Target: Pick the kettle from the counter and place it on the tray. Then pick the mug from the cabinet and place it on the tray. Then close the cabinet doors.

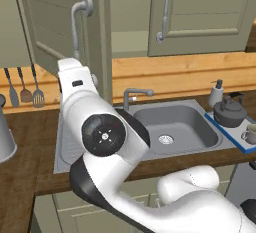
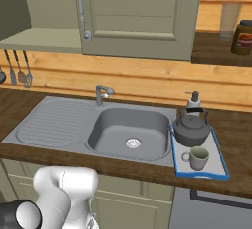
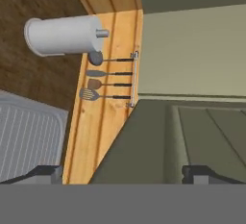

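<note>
The dark grey kettle stands on the blue-rimmed tray, on the counter right of the sink. In front of the kettle on the tray is the grey mug. The cabinet's left door is swung out toward me, its bar handle just above my arm. Its right door covers the right half. My gripper is open and empty, both fingertips on the outer side of the left door.
A steel sink with a tap and drainboard fills the counter's middle. Utensils hang on the wooden wall. A paper towel roll stands far left, a pump bottle behind the tray.
</note>
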Tool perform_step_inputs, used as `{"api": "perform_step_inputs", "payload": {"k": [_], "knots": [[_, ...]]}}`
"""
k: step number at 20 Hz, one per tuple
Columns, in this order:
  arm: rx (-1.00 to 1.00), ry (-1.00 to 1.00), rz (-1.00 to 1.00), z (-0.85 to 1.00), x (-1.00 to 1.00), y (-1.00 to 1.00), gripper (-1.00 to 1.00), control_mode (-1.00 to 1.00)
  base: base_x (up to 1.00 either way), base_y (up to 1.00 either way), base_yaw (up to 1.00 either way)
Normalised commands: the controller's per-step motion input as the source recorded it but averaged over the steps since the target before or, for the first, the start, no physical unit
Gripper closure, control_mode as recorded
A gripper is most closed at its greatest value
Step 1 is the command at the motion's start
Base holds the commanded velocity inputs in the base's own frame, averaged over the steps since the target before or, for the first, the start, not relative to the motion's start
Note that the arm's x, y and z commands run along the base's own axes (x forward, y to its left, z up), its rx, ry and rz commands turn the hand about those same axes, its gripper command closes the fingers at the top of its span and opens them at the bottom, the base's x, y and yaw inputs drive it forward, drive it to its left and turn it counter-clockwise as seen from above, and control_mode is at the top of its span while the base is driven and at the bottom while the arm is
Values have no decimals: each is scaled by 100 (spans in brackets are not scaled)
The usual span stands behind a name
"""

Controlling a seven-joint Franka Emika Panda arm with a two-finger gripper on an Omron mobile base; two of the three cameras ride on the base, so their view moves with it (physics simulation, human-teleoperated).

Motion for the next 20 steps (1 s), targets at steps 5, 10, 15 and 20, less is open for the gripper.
{"api": "perform_step_inputs", "payload": {"k": [5, 10, 15, 20], "knots": [[0, 7, -16, 0, 61, -66, -100, -100, 0, 0, 0], [0, 8, -21, -1, 56, -67, -100, -100, 0, 0, 0], [0, 2, -17, -7, 67, -63, -100, -100, 0, 0, 0], [0, 0, -12, -11, 81, -55, -100, -100, 0, 0, 0]]}}
